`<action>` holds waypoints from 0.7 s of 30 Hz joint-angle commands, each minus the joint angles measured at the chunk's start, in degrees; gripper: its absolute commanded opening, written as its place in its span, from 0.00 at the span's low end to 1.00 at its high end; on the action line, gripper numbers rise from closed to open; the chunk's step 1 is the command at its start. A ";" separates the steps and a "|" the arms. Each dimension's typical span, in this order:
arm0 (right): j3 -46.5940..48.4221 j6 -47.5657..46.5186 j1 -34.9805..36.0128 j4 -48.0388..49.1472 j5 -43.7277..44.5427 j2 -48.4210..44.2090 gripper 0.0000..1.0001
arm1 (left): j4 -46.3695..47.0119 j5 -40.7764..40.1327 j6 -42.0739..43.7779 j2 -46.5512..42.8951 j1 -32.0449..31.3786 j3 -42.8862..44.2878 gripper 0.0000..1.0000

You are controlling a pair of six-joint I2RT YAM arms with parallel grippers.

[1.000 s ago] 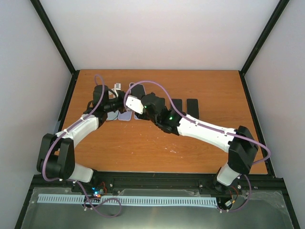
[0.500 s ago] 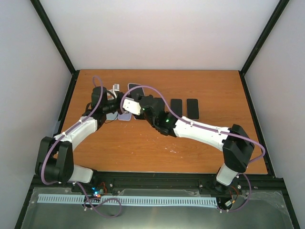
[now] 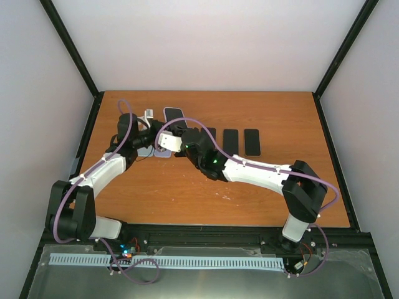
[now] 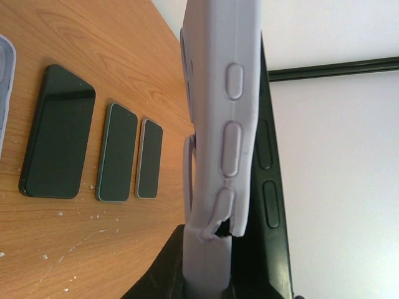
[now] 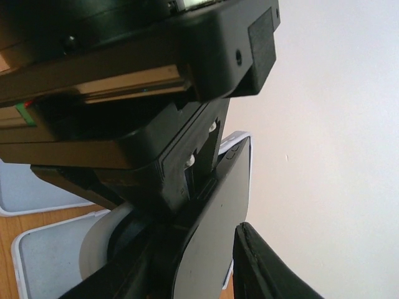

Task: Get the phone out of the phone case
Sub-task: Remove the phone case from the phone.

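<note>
Right fingers (image 3: pixel 171 129) farther left over table (image 3: pixel 187 199)

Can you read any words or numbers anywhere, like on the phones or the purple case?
There are no words or numbers to read.
The phone case shows only plain button bumps.
The phones lying on the table have dark, blank screens.
Nothing else in view carries lettering clear enough to read.

Lab robot cell: white walls (image 3: pixel 206 43), black frame (image 3: pixel 75 53), wooden table (image 3: pixel 162 199).
</note>
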 commanded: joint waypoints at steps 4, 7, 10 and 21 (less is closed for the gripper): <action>-2.38 0.39 -3.83 1.58 3.78 1.08 0.21 | 6.53 10.73 0.08 -0.79 -2.36 2.53 0.01; -2.80 1.35 -4.02 1.36 3.36 0.00 0.10 | 6.28 10.20 0.65 -0.57 -2.39 2.65 0.01; -2.63 2.78 -4.11 0.68 2.80 -1.35 0.03 | 5.47 9.54 1.33 -0.51 -2.41 2.61 0.01; 0.29 10.71 -4.21 -12.20 -3.95 -8.06 0.03 | 0.57 3.62 4.76 2.00 -0.58 3.00 0.01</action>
